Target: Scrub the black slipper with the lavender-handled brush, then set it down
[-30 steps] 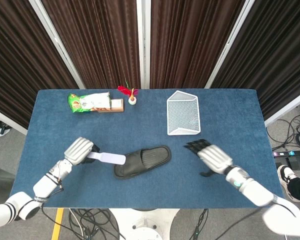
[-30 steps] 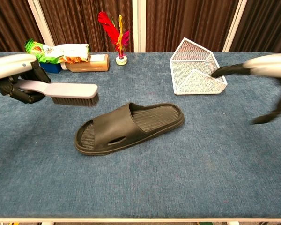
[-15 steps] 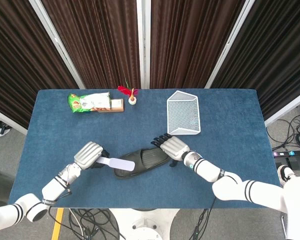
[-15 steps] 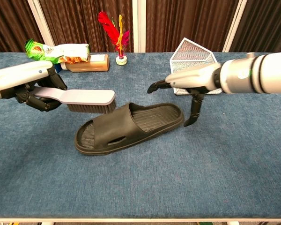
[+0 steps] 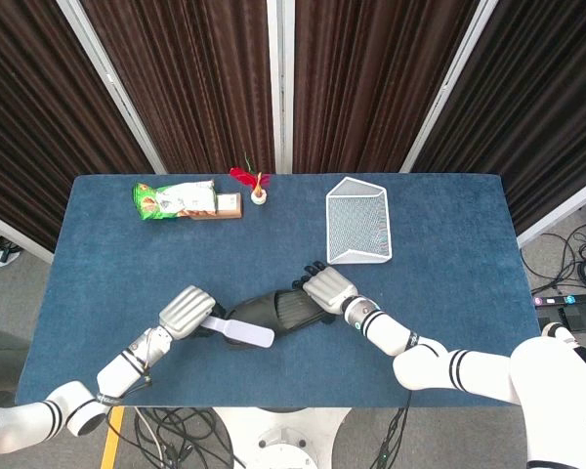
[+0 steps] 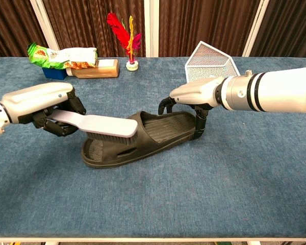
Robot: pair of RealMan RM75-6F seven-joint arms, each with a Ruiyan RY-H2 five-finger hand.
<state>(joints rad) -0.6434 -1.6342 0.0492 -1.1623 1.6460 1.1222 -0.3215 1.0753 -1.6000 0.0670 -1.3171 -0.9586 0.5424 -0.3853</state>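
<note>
Left hand (image 6: 46, 107) wraps the lavender-handled brush (image 6: 97, 126) by its handle, fingers (image 6: 58, 126) curled tight around it; bristles sit on the strap of the black slipper (image 6: 140, 139). Slipper lies mid-table (image 6: 158, 204), toe end toward the left, sole down. Right hand (image 6: 194, 97) clamps the heel end, fingers (image 6: 200, 122) hooked down over the heel rim on both sides. Back of the table, left to right: green snack bag (image 6: 61, 55), a tan bottle (image 6: 96, 68) just beside it, red feather shuttlecock (image 6: 127, 38), white wire mesh basket (image 6: 211, 64) tipped on its side.
</note>
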